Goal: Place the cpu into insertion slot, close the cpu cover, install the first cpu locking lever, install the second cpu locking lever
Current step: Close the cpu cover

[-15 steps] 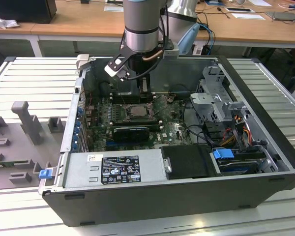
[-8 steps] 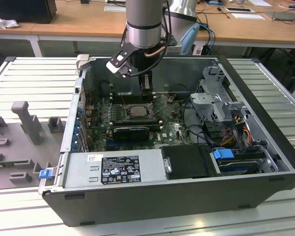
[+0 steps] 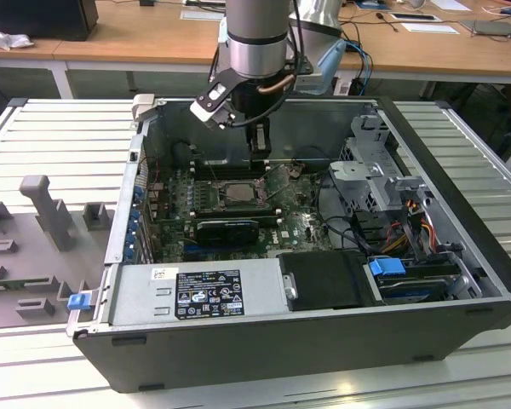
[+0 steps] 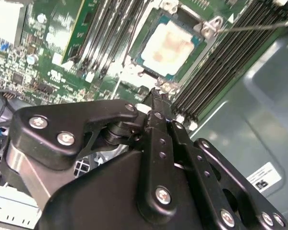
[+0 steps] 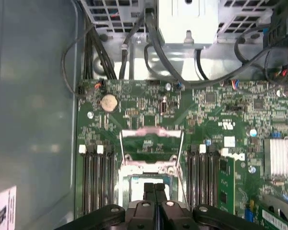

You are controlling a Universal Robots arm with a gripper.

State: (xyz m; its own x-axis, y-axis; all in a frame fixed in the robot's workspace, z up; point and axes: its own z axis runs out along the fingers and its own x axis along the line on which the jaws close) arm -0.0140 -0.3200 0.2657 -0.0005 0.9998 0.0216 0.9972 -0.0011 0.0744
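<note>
The cpu (image 4: 170, 45) lies flat in the insertion slot (image 4: 201, 40), its pale silver top showing in the second wrist view. In the exterior view it sits mid-board (image 3: 238, 192). The cpu cover (image 5: 151, 141) stands flipped open beyond the insertion slot (image 5: 121, 172). Two thin wire locking levers (image 5: 121, 146) (image 5: 181, 143) are raised beside it. My gripper (image 5: 154, 189) hangs some way above the slot, toward the cover's hinge, fingers pressed together with nothing between them. It also shows in the second wrist view (image 4: 153, 96) and in the exterior view (image 3: 257, 145).
Black memory slots (image 5: 93, 182) flank the socket on both sides of the green motherboard (image 3: 298, 223). A black card (image 3: 228, 228), a power supply (image 3: 196, 290), a drive cage (image 3: 370, 170) and loose cables (image 5: 153, 48) crowd the open case (image 3: 460, 221).
</note>
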